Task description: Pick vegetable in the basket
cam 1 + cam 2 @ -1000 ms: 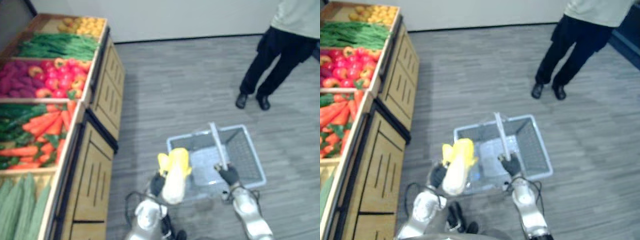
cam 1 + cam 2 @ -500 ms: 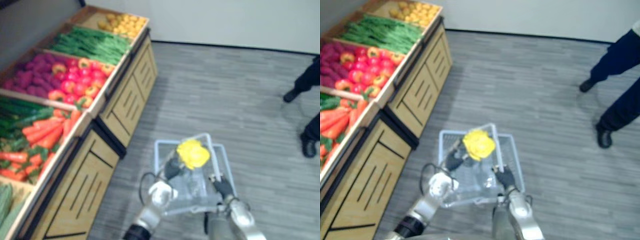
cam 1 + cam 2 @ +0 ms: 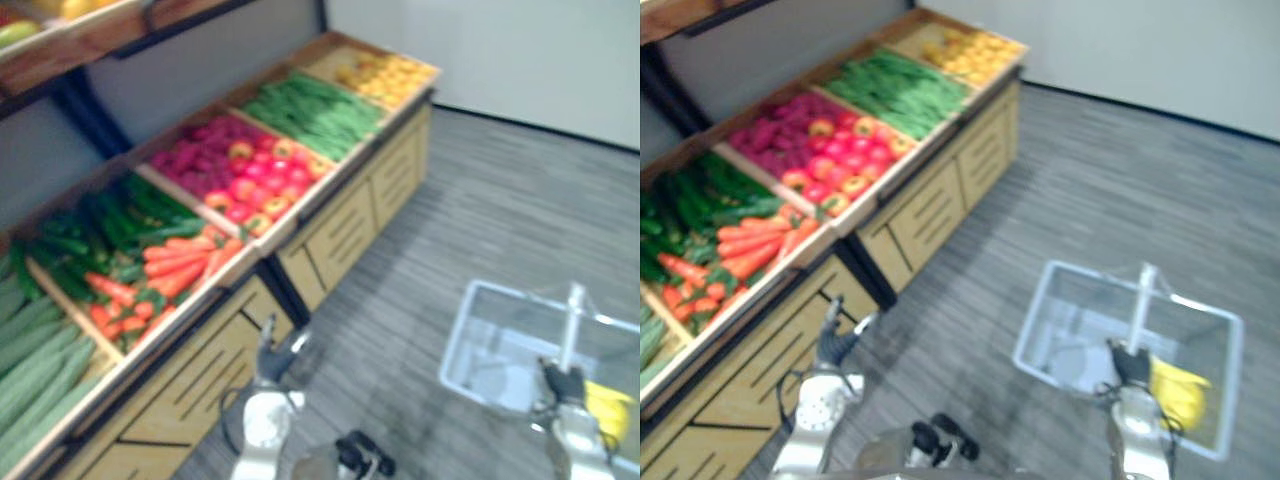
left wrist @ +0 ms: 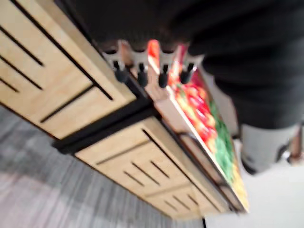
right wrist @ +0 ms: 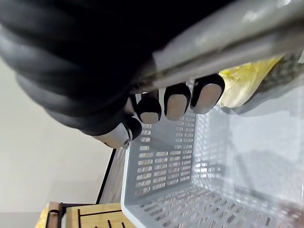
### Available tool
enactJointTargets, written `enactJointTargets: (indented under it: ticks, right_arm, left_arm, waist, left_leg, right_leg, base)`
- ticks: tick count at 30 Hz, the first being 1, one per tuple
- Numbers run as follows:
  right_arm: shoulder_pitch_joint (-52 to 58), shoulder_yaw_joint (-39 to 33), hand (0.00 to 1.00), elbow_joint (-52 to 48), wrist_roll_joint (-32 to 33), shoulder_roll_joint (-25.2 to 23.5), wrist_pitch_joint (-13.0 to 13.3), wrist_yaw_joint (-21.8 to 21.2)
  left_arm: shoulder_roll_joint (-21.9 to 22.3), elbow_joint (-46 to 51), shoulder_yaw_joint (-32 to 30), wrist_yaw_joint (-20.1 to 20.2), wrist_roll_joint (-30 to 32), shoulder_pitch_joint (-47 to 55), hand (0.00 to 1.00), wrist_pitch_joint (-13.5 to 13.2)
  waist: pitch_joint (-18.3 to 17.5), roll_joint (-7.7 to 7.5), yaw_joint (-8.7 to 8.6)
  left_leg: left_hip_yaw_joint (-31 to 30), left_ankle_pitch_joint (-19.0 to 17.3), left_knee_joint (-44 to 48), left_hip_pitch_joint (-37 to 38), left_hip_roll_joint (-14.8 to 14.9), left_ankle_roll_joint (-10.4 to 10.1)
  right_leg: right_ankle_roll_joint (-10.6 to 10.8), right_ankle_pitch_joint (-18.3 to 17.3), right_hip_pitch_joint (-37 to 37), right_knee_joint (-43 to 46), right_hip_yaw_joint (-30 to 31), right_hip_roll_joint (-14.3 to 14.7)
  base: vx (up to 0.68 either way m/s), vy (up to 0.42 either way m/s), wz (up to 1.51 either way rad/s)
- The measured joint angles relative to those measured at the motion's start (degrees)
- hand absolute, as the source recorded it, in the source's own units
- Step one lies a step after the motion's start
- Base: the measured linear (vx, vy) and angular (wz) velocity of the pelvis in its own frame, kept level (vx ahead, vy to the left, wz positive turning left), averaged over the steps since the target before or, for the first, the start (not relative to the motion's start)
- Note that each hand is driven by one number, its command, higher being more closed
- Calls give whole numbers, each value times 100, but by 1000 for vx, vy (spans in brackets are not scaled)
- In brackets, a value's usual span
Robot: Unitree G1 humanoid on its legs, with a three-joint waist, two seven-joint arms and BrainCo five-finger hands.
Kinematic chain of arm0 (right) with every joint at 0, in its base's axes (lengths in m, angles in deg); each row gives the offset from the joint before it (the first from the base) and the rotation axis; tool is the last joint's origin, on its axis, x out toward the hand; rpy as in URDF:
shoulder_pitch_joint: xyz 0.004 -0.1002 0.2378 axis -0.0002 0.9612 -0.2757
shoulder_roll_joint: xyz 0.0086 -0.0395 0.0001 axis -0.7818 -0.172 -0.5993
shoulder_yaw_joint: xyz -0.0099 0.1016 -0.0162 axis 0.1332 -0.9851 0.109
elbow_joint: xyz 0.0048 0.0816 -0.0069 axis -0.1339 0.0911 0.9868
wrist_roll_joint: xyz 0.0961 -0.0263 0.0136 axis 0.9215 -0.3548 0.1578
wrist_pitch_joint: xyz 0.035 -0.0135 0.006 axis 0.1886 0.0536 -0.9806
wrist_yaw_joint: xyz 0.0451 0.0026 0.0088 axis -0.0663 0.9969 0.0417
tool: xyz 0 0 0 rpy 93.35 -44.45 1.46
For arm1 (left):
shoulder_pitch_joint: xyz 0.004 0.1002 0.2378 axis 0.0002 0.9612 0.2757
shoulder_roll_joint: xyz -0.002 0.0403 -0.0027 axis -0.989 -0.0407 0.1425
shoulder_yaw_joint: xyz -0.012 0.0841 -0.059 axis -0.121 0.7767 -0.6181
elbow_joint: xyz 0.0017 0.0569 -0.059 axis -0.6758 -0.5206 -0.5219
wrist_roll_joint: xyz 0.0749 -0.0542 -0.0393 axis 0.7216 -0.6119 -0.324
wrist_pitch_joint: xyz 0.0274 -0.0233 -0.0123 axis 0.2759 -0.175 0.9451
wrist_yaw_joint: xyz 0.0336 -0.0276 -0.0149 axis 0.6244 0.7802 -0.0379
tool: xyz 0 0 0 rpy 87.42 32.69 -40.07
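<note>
Left eye view: light grey perforated plastic basket at 4 o'clock on the grey plank floor. A crinkled yellow vegetable lies inside it, at its 5 o'clock corner. Right robot hand is on the grey bar handle. Left robot hand is at 7 o'clock, beside the wooden produce stand.

Left wrist view: fingers straight, spread, empty.

Right wrist view: fingers curled round the handle, with the vegetable beyond them in the basket.

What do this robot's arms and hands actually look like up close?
The arms are smooth, rounded silver-grey metal. On the left hand and the right hand, a dark ribbed cover wraps the back and wrist. The slim silver fingers end in dark, rounded tips.
</note>
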Motion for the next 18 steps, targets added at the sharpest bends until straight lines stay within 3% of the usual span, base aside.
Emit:
enactJointTargets:
  ticks: [2,4,6,9,11,12,13,14,15,17,18]
  right_arm:
    - [-75,-373,100,562,-105,-33,-39,42]
    - [-38,-427,100,809,-111,-55,-44,116]
    - [19,-480,100,965,-107,-81,-37,146]
    - [14,-702,100,1254,-99,-85,-7,169]
    - [86,-710,100,1573,-76,-195,-4,169]
    - [138,-709,100,1602,-55,-267,-5,167]
    - [237,-709,100,1598,-34,-400,-3,166]
    - [430,-710,100,1590,54,-478,10,158]
    - [537,-732,100,1580,153,-525,19,152]
    - [599,-775,100,1550,187,-589,20,152]
    - [596,-784,100,1534,247,-681,18,155]
  left_arm:
    - [-60,90,-376,-5,38,167,0,98]
    - [-149,112,-614,-126,170,184,0,145]
    - [-234,243,-758,-304,181,154,0,158]
    - [-354,151,-1028,-553,186,-181,0,158]
    - [-628,-116,-1204,-753,190,-550,0,167]
    - [-743,-151,-1220,-801,191,-621,0,177]
    - [-893,-146,-1239,-864,198,-682,0,181]
    - [-908,-147,-1248,-930,289,-719,0,187]
    - [-825,-94,-1202,-937,400,-774,0,188]
    - [-697,78,-1192,-946,410,-863,0,191]
    - [-604,265,-1171,-956,411,-996,0,191]
  waist:
    - [4,-234,-69]
    - [5,-214,-82]
    - [-17,-189,-122]
    - [22,-90,-255]
    - [49,-181,-269]
    - [43,-264,-257]
    - [29,-398,-242]
    - [59,-411,-228]
    - [68,-181,-224]
    - [116,-70,-288]
    - [111,-82,-295]
  left_leg:
    - [-781,108,-403,494,-395,-132]
    - [-1323,115,-486,807,-408,-238]
    - [-1815,207,-632,985,-395,-383]
    - [-2724,326,-767,1023,-278,-637]
    - [-3339,311,-858,1141,-175,-1045]
    - [-3469,233,-842,1193,-181,-1129]
    - [-3642,138,-744,1252,-172,-1293]
    - [-3792,8,-624,1357,22,-1497]
    - [-3571,-50,-108,1315,475,-1440]
    - [-3153,-31,784,894,841,-1355]
    - [-2511,-6,1627,560,1241,-1321]
  right_leg:
    - [-173,-97,-539,2407,406,-562]
    - [-350,-241,-1120,3316,1169,-464]
    - [-514,-336,-1765,3080,1827,-322]
    - [-403,-217,-2514,1172,3377,61]
    - [-341,410,-2558,-407,4325,80]
    - [-315,517,-2527,-603,4480,29]
    - [-94,825,-2498,-498,4473,-77]
    - [-9,1032,-2375,-204,4186,-40]
    - [-139,909,-2153,-84,3717,43]
    - [-225,822,-1870,-183,3327,73]
    - [-272,789,-1623,-300,3022,91]
  base:
    - [488,-48,169]
    - [471,-136,148]
    - [451,-183,147]
    - [361,-316,156]
    - [251,-396,134]
    - [192,-363,117]
    - [244,-419,113]
    - [376,-601,151]
    - [370,-567,139]
    - [221,-397,121]
    - [153,-350,99]
